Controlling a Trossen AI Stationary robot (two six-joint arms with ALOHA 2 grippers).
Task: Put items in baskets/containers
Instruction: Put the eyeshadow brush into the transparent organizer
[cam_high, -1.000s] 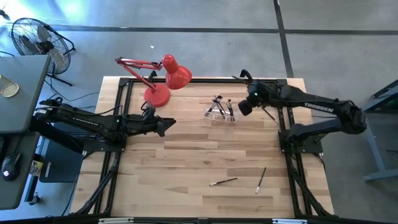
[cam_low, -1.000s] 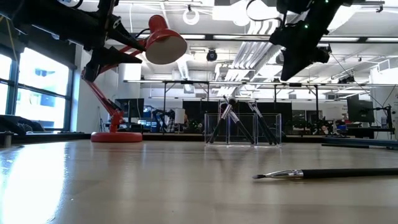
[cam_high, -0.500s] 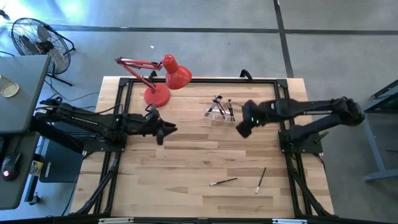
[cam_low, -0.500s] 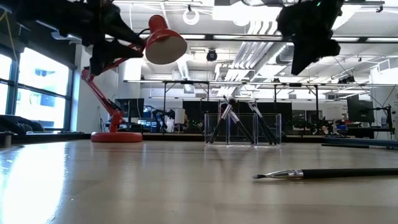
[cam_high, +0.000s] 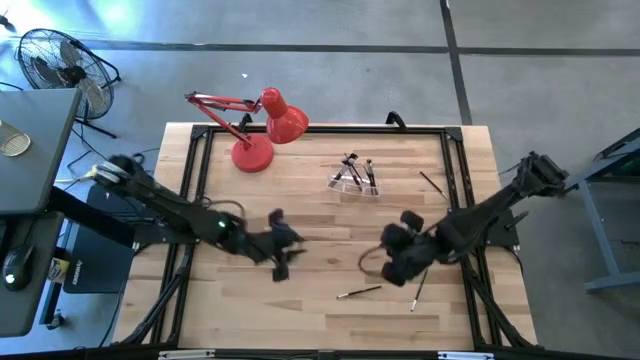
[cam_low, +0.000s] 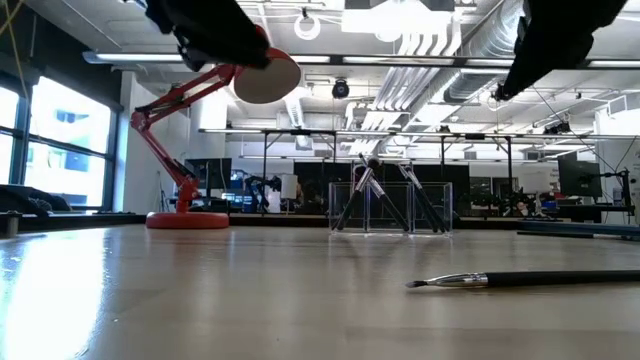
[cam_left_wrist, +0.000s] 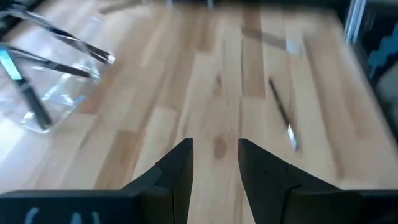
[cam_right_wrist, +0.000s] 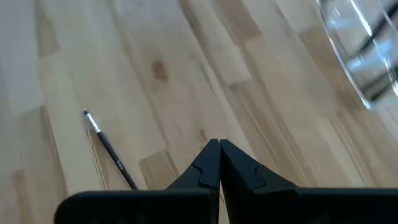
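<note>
Your right tool (cam_high: 400, 262), fingers pressed together and empty, hangs above the worktop (cam_high: 320, 270) just beside two loose brushes (cam_high: 358, 292). Your left tool (cam_high: 283, 240), spread, hovers mid-worktop. The clear holder (cam_high: 355, 182), brushes inside, stands well apart near the lamp (cam_high: 262, 125).

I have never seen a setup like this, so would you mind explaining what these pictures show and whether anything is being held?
Two dark robot arms work at a wooden table. One camera looks straight down, one sits at table-top level, and one rides on each wrist. The left gripper is open with nothing between its fingers; the right gripper is shut and also empty. A clear holder near the table's far edge already has several brushes standing in it. Two loose brushes lie on the wood near the right gripper, and another lies by the right rail. A red desk lamp stands at the back.
</note>
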